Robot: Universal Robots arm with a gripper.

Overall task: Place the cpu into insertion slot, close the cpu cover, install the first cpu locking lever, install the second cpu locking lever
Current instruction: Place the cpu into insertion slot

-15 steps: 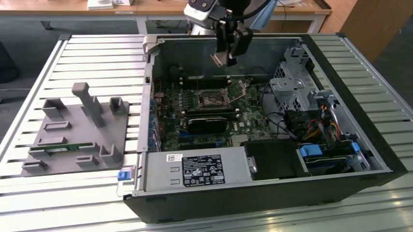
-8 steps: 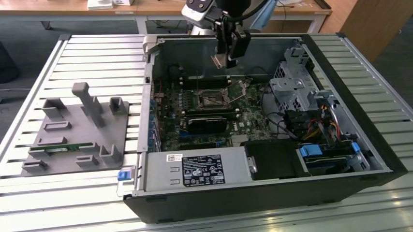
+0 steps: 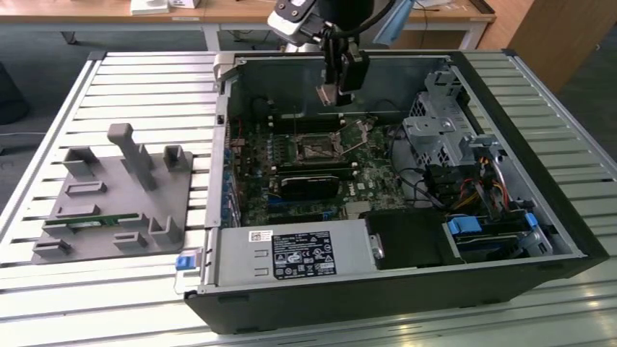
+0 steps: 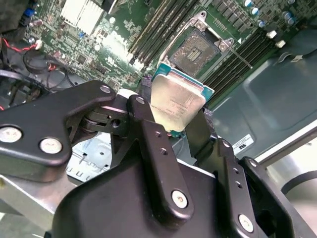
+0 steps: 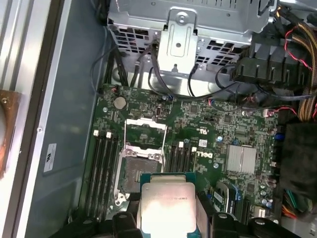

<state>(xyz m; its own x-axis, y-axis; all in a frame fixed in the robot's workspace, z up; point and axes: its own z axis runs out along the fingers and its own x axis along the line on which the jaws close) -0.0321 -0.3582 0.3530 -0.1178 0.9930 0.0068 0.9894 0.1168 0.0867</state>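
Slatted metal table (image 3: pixel 126 79) carries an open computer case (image 3: pixel 405 303) lying on its side, with wooden desks (image 3: pixel 241 11) behind. A grey fixture plate (image 3: pixel 106 202) sits on the tabletop near the edge at the exterior view's left, just beside the case. Inside the case the green motherboard (image 3: pixel 289 166) lies flat. A labelled power supply (image 3: pixel 279 256) is against the near wall, and a metal drive cage (image 3: pixel 438 130) stands toward the exterior view's right.

The gripper (image 3: pixel 333 94) hangs above the case near its far wall, apart from the board. Its jaws are closed on the cpu (image 3: pixel 328 95), pinching it by opposite edges. In the second wrist view the black fingers (image 4: pixel 148 124) of the gripper (image 4: pixel 173 116) flank the cpu (image 4: pixel 176 106), whose silver-tan top faces the camera. In the first wrist view the cpu (image 5: pixel 166 208) shows the same metal top over a teal-green border.

The insertion slot (image 5: pixel 136 171) sits about mid-board between rows of memory slots (image 5: pixel 101 168) – dark contact field exposed, thin metal rim around it. In the exterior view the insertion slot (image 3: pixel 314 149) lies below the gripper, just beyond a black heatsink block (image 3: pixel 308 184). The cpu cover (image 5: pixel 146 122) is swung open, off the slot and hinged at one side. One thin locking lever (image 4: pixel 241 57) sticks out unlatched beside the insertion slot (image 4: pixel 198 49).
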